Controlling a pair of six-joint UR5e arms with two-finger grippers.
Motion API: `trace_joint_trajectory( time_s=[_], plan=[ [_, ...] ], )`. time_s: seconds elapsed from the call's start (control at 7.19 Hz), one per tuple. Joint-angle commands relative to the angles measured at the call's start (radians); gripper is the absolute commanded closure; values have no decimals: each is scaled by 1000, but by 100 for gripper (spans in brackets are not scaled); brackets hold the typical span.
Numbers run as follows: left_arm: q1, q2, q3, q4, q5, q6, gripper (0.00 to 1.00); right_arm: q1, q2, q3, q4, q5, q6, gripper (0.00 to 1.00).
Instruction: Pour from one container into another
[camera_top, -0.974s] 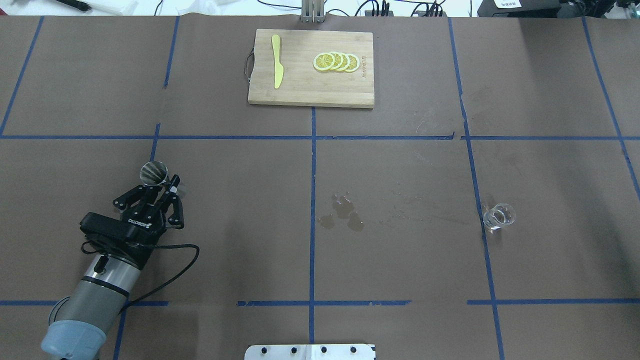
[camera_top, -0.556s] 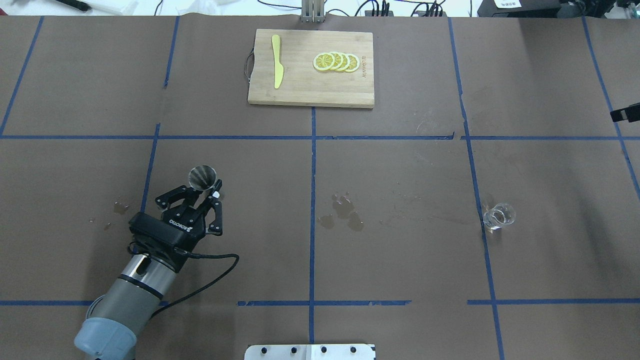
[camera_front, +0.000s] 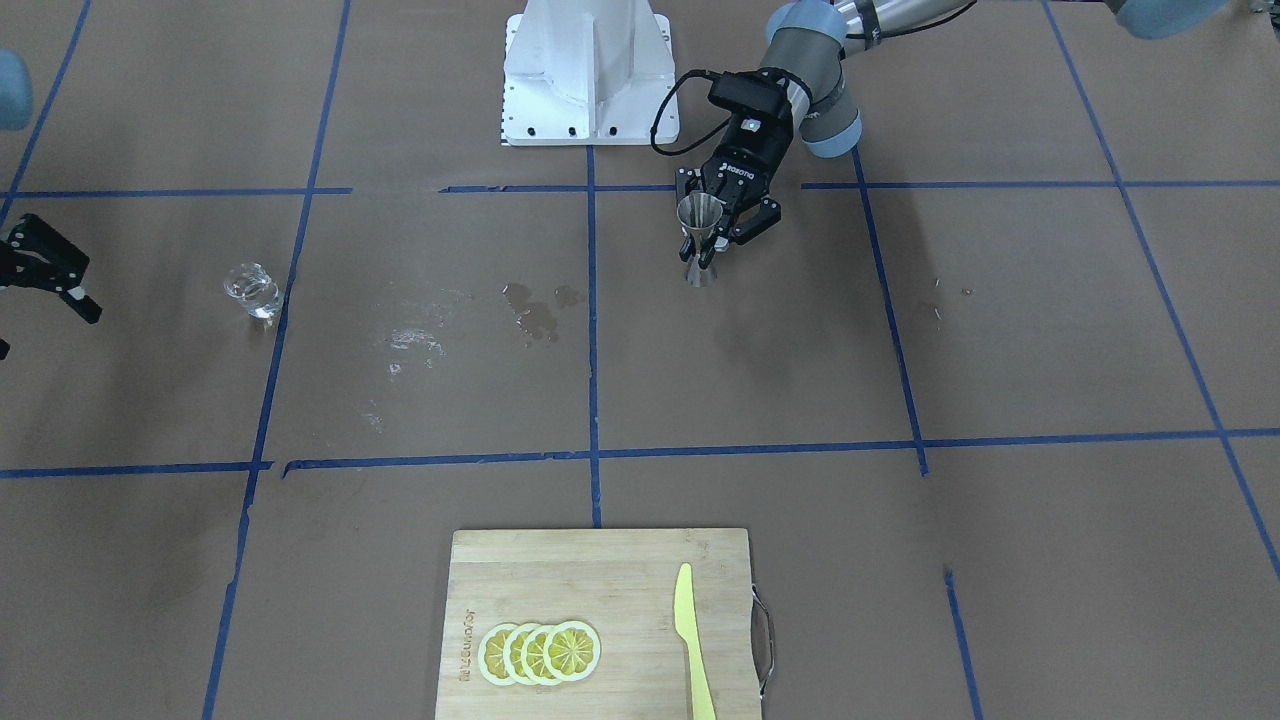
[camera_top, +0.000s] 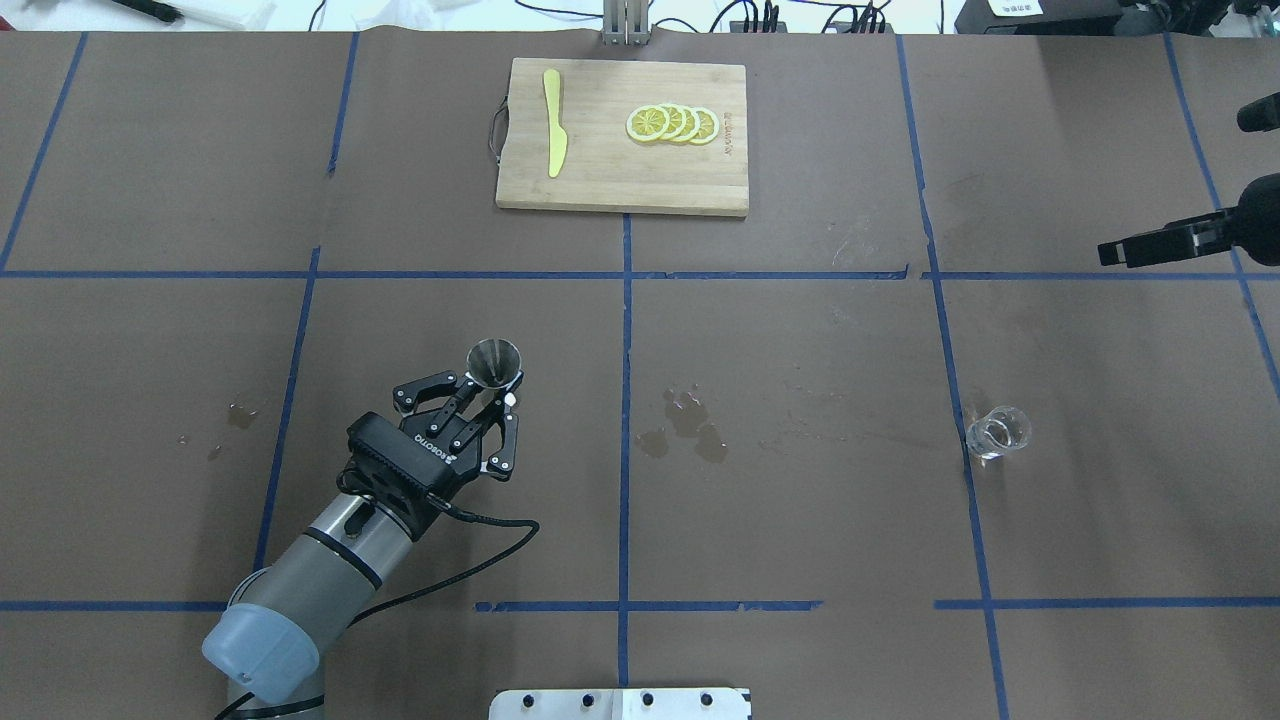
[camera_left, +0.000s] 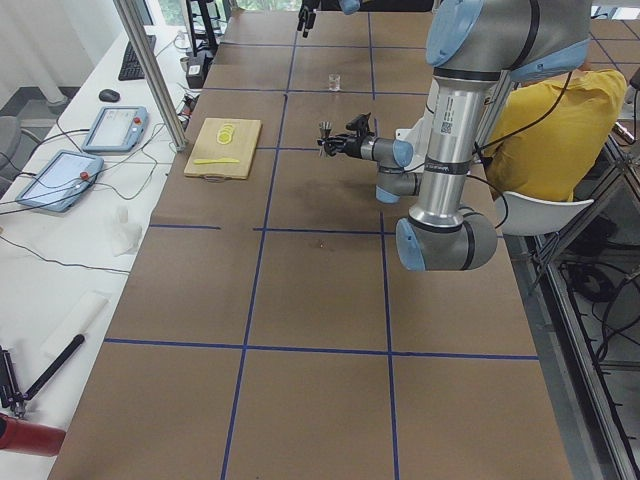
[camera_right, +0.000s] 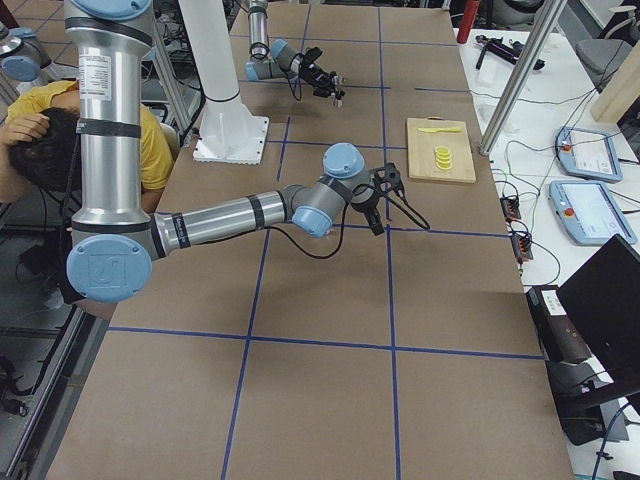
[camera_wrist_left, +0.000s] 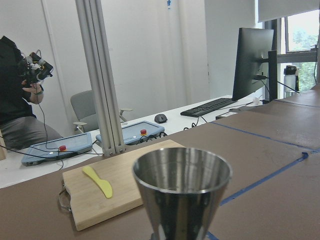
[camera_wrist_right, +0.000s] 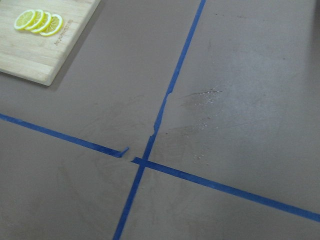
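Note:
The steel hourglass jigger (camera_top: 494, 362) stands upright between the fingers of my left gripper (camera_top: 490, 388), which is shut on its waist, left of the table's middle. The front-facing view shows the jigger (camera_front: 700, 235) just in front of the robot's base. Its open cone (camera_wrist_left: 182, 195) shows at the lower middle of the left wrist view. The clear glass cup (camera_top: 997, 432) stands alone on the right half, also seen as the cup (camera_front: 252, 290) in the front-facing view. My right gripper (camera_top: 1180, 190) hangs open at the far right edge, well away from the cup.
A wooden cutting board (camera_top: 622, 185) lies at the far middle with a yellow knife (camera_top: 553, 120) and lemon slices (camera_top: 672, 123). Wet spots (camera_top: 685, 425) mark the paper near the centre. The white robot base (camera_front: 588, 70) sits at the near edge.
My left arm has carried the jigger rightward toward the table's centre. The right gripper has come into view from the right edge.

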Motion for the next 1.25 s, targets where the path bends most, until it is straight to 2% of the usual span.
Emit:
trace_joint_trajectory(
  time_s=[0.0,0.14,0.28,0.42,0.56,0.7,0.97,1.11],
  plan=[
    [-4,-48,47,0,-61,10,100,-154,-10,111,4,-116,223,0],
    [-12,-106,79,0,-84,10,100,-177,-14,143,3,-132,259,0],
    [-29,-123,114,-3,-118,12,100,-217,-25,171,3,-152,301,0],
    [-58,-146,116,-8,-197,24,100,-266,-42,203,1,-199,350,0],
    [-66,-160,123,-11,-216,73,100,-309,-65,222,1,-231,385,0],
    [-108,-205,137,-13,-307,94,100,-343,-67,222,1,-265,423,0],
    [-124,-229,176,-13,-327,99,100,-531,-71,223,-12,-563,515,0],
    [-126,-229,176,-13,-325,99,100,-544,-92,233,-14,-612,560,1]
  ],
)
